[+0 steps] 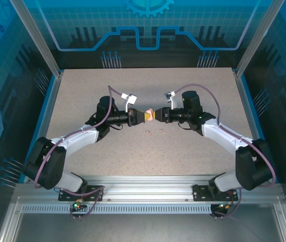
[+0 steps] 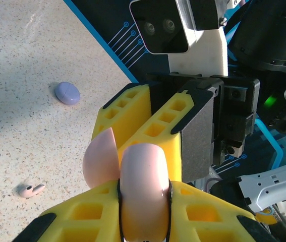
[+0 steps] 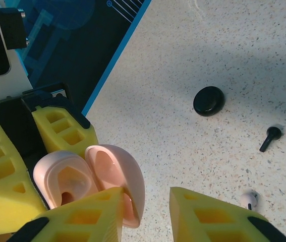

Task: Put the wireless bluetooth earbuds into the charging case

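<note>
Earbud [image 2: 31, 190] lies on table [image 2: 21, 75] near left claw [image 2: 143, 201], which clamps pink case [image 2: 143, 171].

Robotics lab: framed enclosure [image 1: 35, 38], speckled table [image 1: 148, 151].

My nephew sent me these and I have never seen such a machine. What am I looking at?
Two robot arms, the left arm and the right arm, are bolted at the near edge of a speckled table. The wide picture comes from a camera above and behind them. The other two come from a camera on each wrist, looking along that arm's yellow-padded fingers. The left gripper clamps an open pale pink charging case. The right gripper, fingers apart, is right at its lid. On the table lie a closed lilac case, a closed black case, a black earbud and two pale pink earbuds. The job is to put earbuds into their case.
</note>
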{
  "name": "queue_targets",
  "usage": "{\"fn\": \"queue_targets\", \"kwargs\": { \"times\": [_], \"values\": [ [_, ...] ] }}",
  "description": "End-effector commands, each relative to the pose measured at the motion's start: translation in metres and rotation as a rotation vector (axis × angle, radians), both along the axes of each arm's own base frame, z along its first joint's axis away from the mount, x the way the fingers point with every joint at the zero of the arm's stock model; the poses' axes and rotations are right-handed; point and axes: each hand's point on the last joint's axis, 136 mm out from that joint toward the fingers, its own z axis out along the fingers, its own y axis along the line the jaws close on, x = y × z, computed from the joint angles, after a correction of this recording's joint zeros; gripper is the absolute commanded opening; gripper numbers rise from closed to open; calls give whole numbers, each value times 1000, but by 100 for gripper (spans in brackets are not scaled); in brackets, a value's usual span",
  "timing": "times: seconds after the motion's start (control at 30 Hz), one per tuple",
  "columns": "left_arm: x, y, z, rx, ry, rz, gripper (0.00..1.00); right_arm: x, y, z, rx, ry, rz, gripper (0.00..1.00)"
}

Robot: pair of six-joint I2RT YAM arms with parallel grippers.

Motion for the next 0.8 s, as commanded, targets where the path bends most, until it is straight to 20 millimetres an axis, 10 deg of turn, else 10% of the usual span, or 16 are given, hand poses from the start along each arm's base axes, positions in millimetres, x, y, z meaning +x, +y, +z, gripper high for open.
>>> {"fn": "queue_targets", "kwargs": {
  "times": [0.0, 0.77],
  "values": [
    [-4, -5, 11, -27, -35, -36, 0, 1, 7, 3, 1, -13, 25, 31],
    [-1, -4, 9, -12, -36, -23, 0, -18, -4, -10, -29, -9, 31, 32]
  ]
}}
